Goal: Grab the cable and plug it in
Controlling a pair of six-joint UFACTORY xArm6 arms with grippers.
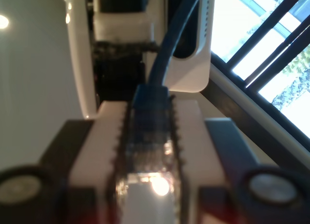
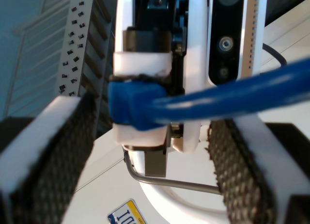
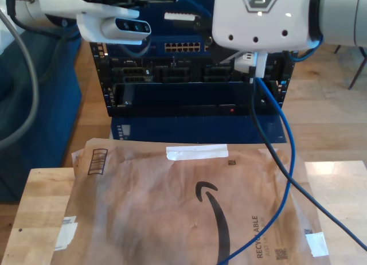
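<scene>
In the exterior view, from its left, a pale wooden worktop (image 3: pixel 40 202) carries a large crumpled brown paper mailer (image 3: pixel 160 207) with a black curved arrow printed on it and a strip of white tape (image 3: pixel 196 152) near its far edge. Behind the worktop's far edge stands a black equipment rack (image 3: pixel 172 76) with a row of small ports (image 3: pixel 182 47) near its top. A white arm (image 3: pixel 109 21) reaches in above the rack at this view's upper left, and a bulky white arm housing (image 3: pixel 261 18) sits at its upper right. From under that housing the thin, glossy bright blue cable (image 3: pixel 291 162) hangs down beside a black cord (image 3: pixel 269 139). It curves over the mailer's right part and runs off the picture's lower edge. In the first wrist view my first gripper (image 1: pixel 147 151) is clamped on the cable's clear plastic plug (image 1: pixel 147 170), with the blue boot (image 1: pixel 151 100) just past its fingertips. In the second wrist view my second gripper (image 2: pixel 147 166) stands wide. Its dark textured pads (image 2: pixel 63 156) lie either side of the cable, and I cannot tell whether they touch it.
</scene>
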